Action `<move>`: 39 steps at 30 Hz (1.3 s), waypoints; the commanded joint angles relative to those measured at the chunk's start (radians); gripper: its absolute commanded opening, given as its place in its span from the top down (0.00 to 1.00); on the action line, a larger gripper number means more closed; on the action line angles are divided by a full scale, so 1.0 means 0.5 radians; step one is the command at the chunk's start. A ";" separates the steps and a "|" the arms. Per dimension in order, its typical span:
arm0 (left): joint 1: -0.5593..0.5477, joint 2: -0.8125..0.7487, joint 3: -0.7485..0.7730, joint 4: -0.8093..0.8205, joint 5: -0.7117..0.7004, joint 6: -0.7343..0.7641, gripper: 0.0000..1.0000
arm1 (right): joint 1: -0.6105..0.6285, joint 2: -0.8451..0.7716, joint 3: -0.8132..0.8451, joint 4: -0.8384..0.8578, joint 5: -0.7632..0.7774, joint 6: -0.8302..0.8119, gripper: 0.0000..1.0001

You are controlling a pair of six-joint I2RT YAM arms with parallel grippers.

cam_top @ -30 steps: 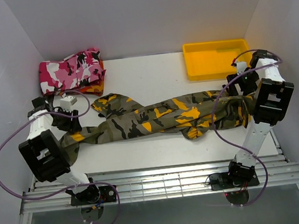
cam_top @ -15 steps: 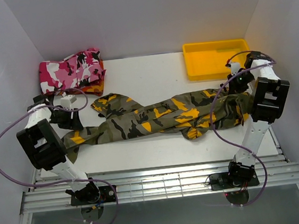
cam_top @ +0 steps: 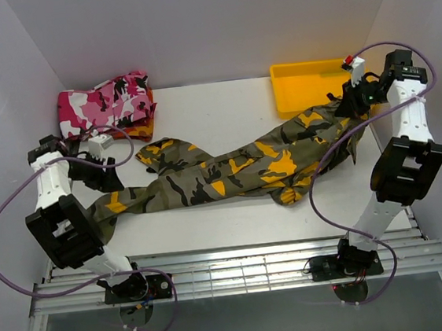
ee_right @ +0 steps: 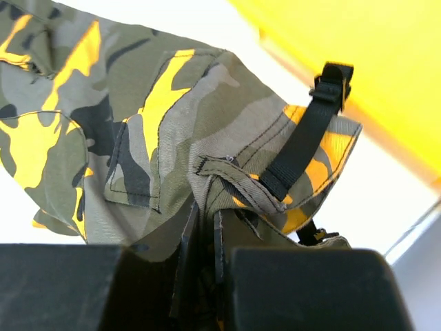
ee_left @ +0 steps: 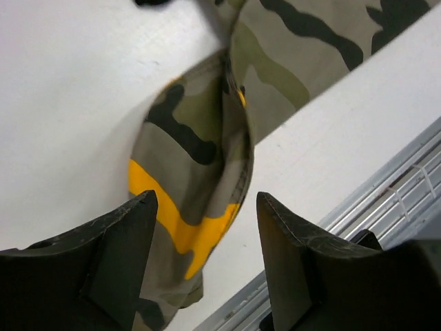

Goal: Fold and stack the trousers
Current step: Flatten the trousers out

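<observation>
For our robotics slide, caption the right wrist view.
Right hand shut on the trousers, lifting one end near the yellow bin.

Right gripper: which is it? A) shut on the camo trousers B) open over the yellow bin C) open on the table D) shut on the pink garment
A: the right gripper is shut on a fold of the trousers, beside the yellow bin.

Trousers (cam_top: 230,172) in olive, yellow-orange and black camouflage, unfolded and rumpled, lay stretched across the tabletop (cam_top: 223,110) from near its left edge toward the far right corner, where the strapped, pocketed end was raised.
</observation>
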 commanded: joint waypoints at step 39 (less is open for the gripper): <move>-1.297 1.341 1.112 0.836 -0.515 -0.670 0.45 | -0.625 -1.542 -1.890 0.746 -0.565 -2.781 0.92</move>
